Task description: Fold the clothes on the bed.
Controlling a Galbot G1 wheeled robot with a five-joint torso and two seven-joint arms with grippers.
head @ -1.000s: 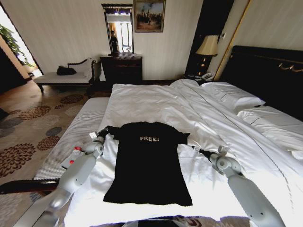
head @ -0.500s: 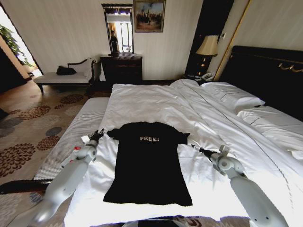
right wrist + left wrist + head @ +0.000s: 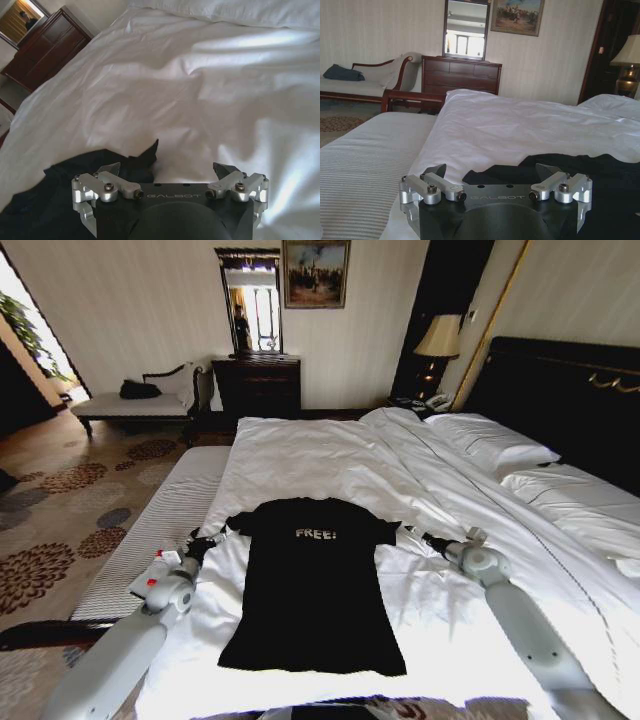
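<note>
The left hand (image 3: 205, 540) is open and holds nothing; it sits just beside the left sleeve of the black T-shirt (image 3: 315, 585). The right hand (image 3: 420, 537) is also open and empty, near the right sleeve, perhaps not touching it. The T-shirt lies flat on the bed (image 3: 330, 455). The folding seems not yet started; each hand must first grip a sleeve.

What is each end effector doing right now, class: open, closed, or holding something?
Left end effector: open, holding nothing, beside the T-shirt sleeve.
Right end effector: open, holding nothing, by the other sleeve.
</note>
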